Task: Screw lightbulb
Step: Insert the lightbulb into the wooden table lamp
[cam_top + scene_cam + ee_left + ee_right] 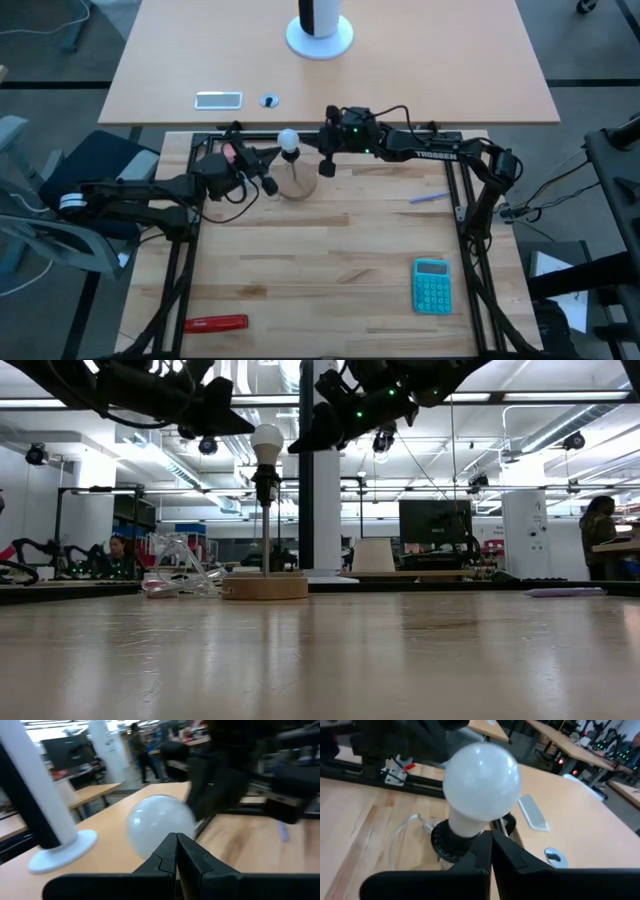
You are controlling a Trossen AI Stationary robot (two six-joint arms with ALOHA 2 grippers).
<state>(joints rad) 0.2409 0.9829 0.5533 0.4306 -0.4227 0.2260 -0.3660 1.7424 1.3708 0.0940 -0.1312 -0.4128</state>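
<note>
The white lightbulb sits upright in a black socket at the top of a thin stem. The stem rises from a round wooden base standing on the table. My left gripper is shut and level, just left of the bulb. My right gripper is shut, just right of the bulb and close to its neck. In the low view a small gap shows between the bulb and my right gripper only.
A large white cylinder on a round base stands on the far table, near a flat phone-like slab. On my table lie a teal calculator, a red tool, a blue pen and a clear bag.
</note>
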